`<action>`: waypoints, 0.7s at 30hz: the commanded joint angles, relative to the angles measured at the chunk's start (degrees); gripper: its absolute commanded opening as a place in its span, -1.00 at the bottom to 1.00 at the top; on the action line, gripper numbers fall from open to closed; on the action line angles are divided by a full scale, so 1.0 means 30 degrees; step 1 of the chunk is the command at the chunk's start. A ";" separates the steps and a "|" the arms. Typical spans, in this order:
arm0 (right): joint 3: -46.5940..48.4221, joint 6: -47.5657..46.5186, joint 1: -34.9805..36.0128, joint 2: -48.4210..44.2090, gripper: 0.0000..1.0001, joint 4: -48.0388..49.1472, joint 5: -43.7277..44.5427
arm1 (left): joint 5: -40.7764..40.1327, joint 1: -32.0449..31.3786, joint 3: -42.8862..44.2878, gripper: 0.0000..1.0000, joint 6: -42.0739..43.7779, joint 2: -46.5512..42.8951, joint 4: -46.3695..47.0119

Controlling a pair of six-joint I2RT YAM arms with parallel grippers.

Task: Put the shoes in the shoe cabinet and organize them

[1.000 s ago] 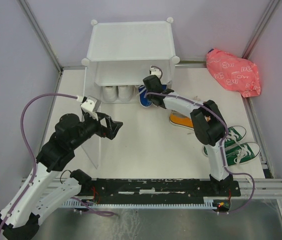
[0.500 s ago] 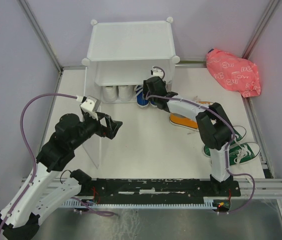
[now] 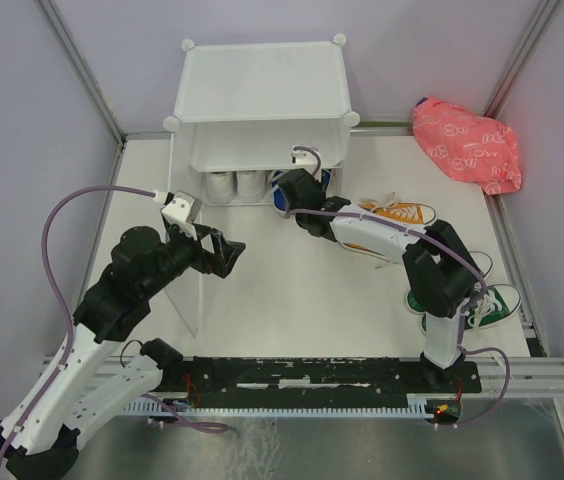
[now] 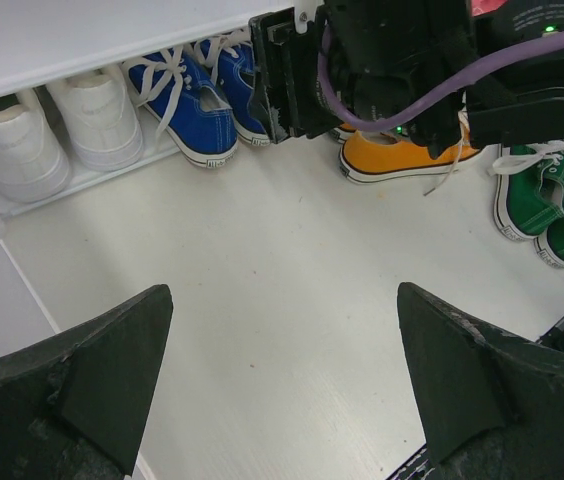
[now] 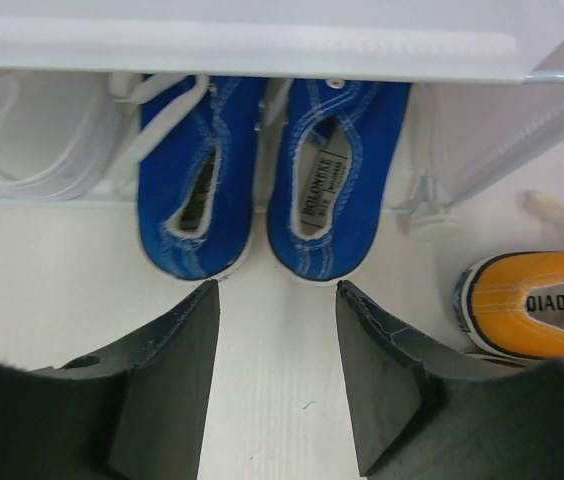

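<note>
With the blue shoes (image 5: 357, 180) side by side in the bottom of the shoe cabinet (image 3: 262, 85), the right gripper (image 5: 274, 300), spread apart and holding nothing, should pull straight back without bumping them, then go right for the orange shoes (image 3: 402, 212).

I see the shoe cabinet (image 3: 260, 85) is smooth, milky white plastic; the blue shoes (image 5: 327, 240) are soft cloth with stitched edges and white rubber soles; the orange shoe (image 4: 397, 158) and green shoes (image 4: 527, 200) look like the same cloth; the table (image 4: 262, 320) is matt white; the right gripper (image 5: 277, 292) has dull, rough black plastic fingers (image 5: 177, 375); the pink bag (image 3: 467, 145) looks thin and crinkly.
</note>
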 commanded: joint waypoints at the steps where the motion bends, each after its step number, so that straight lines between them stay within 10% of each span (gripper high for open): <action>1: 0.1492 0.0560 -0.0306 0.1213 0.12 -0.1143 0.3981 | -0.0010 0.0041 0.0245 0.98 -0.0417 -0.0259 0.0760; 10: 0.2156 0.0549 -0.1513 0.3179 0.01 0.0840 0.2268 | -0.0024 0.0041 0.0150 0.98 -0.0328 -0.0104 0.0711; 15: 0.1830 -0.0160 -0.1999 0.3581 -0.93 0.2421 0.2834 | -0.0208 0.0040 0.0178 0.98 -0.0241 -0.0147 0.0666; 21: 0.0331 -0.3573 -0.2143 0.2787 -0.97 0.6976 0.3450 | -0.0315 0.0040 0.0046 0.98 -0.0204 0.0043 0.0707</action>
